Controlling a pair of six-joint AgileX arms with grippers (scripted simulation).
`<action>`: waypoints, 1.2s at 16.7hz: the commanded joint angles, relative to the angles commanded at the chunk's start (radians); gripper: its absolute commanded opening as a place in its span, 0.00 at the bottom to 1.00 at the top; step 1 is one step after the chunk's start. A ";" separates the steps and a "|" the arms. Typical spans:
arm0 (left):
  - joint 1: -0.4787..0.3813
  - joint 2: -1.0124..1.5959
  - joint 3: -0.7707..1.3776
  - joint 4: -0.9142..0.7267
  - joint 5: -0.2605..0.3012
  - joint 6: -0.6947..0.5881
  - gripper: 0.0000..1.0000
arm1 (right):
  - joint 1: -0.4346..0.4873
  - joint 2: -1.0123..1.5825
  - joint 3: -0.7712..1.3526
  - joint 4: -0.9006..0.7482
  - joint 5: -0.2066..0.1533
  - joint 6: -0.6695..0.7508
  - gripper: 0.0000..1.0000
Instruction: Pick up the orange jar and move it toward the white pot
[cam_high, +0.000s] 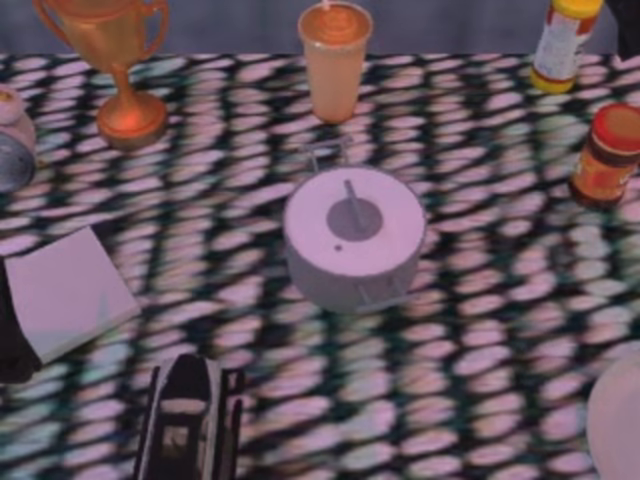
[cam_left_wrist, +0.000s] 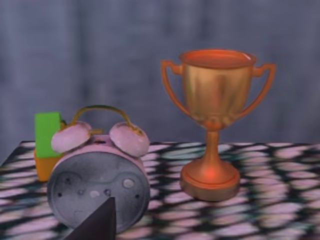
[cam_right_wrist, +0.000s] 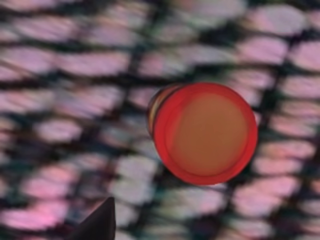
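- Pink-belled alarm clock (cam_high: 10, 140) at far left edge of the table (cam_high: 200, 200). The left wrist view also shows a green-and-orange block (cam_left_wrist: 46, 142) just behind it.
- White square slab (cam_high: 65, 290) flat, near left edge.
- Gold trophy (cam_high: 125, 60) upright, back left.
- Left gripper (cam_high: 190, 375) low at near edge, left of centre, holding nothing – can't tell if wide or narrow.
- Pale-orange cup w/ straw (cam_high: 335, 60) at back, centre.
- White pot (cam_high: 353, 235) mid-table, lid on, grey knob up.
- White bottle w/ yellow cap (cam_high: 563, 40) back right.
- Orange jar (cam_high: 607, 152) upright on table by right edge, well apart from the pot.
- Right gripper (cam_right_wrist: 100, 224) above the jar – its wrist view looks down on the red lid; grip state can't be told.
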 joint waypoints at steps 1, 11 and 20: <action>0.000 0.000 0.000 0.000 0.000 0.000 1.00 | 0.000 0.086 0.088 -0.051 0.002 -0.014 1.00; 0.000 0.000 0.000 0.000 0.000 0.000 1.00 | 0.001 0.535 0.547 -0.319 0.013 -0.090 1.00; 0.000 0.000 0.000 0.000 0.000 0.000 1.00 | 0.000 0.515 0.471 -0.261 0.012 -0.090 1.00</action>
